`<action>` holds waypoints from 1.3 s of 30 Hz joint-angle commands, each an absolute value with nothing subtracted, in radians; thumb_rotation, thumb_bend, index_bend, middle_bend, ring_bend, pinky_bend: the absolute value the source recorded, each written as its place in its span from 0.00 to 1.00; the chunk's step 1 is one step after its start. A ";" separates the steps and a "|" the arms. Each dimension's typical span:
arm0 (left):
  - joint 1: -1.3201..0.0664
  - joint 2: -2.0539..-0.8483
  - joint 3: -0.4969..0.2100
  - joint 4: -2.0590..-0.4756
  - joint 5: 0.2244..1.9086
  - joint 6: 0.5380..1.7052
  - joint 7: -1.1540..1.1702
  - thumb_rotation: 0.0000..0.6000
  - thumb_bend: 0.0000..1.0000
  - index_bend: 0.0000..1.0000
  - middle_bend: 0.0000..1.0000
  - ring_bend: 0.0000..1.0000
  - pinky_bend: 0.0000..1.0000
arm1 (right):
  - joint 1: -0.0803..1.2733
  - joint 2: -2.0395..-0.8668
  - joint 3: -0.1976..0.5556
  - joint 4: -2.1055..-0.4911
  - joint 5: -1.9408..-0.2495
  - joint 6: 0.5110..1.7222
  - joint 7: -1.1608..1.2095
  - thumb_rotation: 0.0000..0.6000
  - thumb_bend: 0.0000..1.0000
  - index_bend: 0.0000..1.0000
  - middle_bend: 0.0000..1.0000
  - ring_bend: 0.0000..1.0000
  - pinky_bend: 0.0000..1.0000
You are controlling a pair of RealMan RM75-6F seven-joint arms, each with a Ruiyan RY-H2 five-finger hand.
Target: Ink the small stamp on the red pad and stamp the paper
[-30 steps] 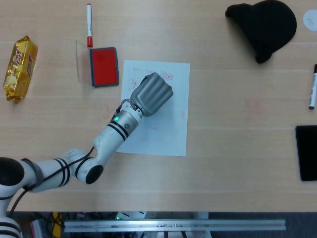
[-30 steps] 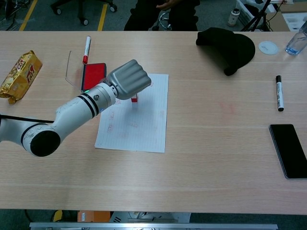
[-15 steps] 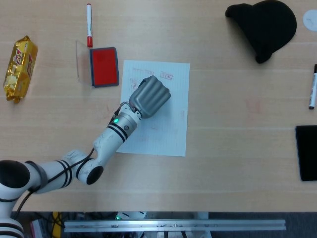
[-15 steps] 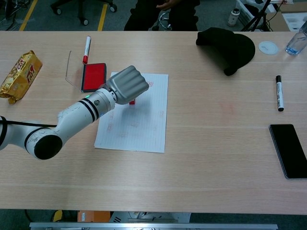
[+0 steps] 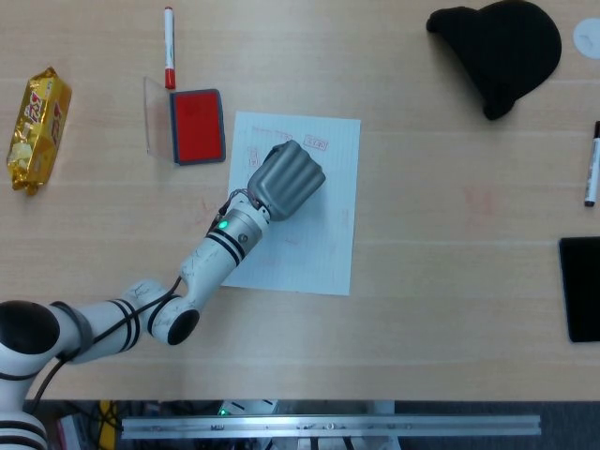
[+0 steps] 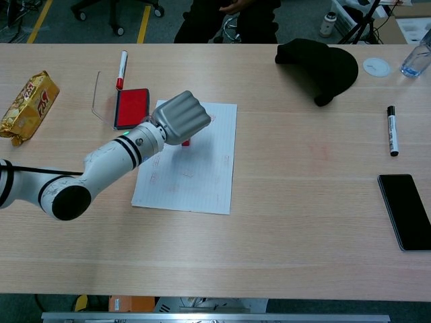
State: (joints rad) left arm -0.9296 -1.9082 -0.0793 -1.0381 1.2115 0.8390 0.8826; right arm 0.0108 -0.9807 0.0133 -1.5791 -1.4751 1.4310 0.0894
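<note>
While its body is mostly hidden under the curled fingers, the small stamp (image 6: 185, 142) shows as a bit of red at the underside of the left hand (image 6: 182, 118), which grips it in a closed fist over the upper half of the paper (image 6: 212, 168). The chest view puts the stamp's lower end at the sheet; whether it actually touches cannot be told. In the head view the hand covers the stamp entirely. Faint red prints (image 5: 317, 144) mark the paper near its top edge. The red pad (image 5: 197, 126) lies just beyond the sheet's upper left corner, its clear lid (image 5: 149, 115) open beside it. A red-capped marker (image 5: 169, 46) lies further back, and a yellow snack packet (image 5: 37, 127) sits well to the left. Far right are a black cap (image 5: 502, 52), a black marker (image 5: 592, 174) and a phone (image 5: 581, 286). The right hand is out of sight.
</note>
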 commanded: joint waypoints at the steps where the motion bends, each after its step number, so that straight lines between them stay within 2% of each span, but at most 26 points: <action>1: -0.929 -1.906 -0.079 -1.042 1.208 0.838 0.886 1.00 0.30 0.66 1.00 1.00 1.00 | 0.011 -0.982 0.013 -1.578 -1.475 1.431 0.090 1.00 0.05 0.30 0.38 0.34 0.48; 9: -0.918 -1.881 -0.086 -1.076 1.207 0.865 0.880 1.00 0.29 0.66 1.00 1.00 1.00 | 0.011 -0.981 0.014 -1.576 -1.479 1.434 0.095 1.00 0.05 0.30 0.38 0.34 0.48; 20: -0.866 -1.731 -0.109 -1.252 1.218 0.970 0.836 1.00 0.30 0.65 1.00 1.00 1.00 | 0.013 -0.983 0.015 -1.576 -1.490 1.439 0.103 1.00 0.05 0.30 0.38 0.34 0.48; 31: -0.758 -1.592 -0.018 -1.400 1.290 1.079 0.800 1.00 0.29 0.65 1.00 1.00 1.00 | 0.033 -0.990 0.017 -1.573 -1.507 1.422 0.108 1.00 0.05 0.30 0.38 0.34 0.48; 39: -0.689 -1.567 0.037 -1.398 1.342 1.134 0.768 1.00 0.29 0.64 1.00 1.00 1.00 | 0.043 -0.994 0.016 -1.576 -1.517 1.415 0.105 1.00 0.05 0.30 0.38 0.34 0.48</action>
State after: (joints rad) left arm -0.6957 -1.5683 0.0325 -1.4039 1.3375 1.1297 0.7735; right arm 0.0433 -0.9940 0.0155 -1.5758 -1.5174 1.4154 0.1055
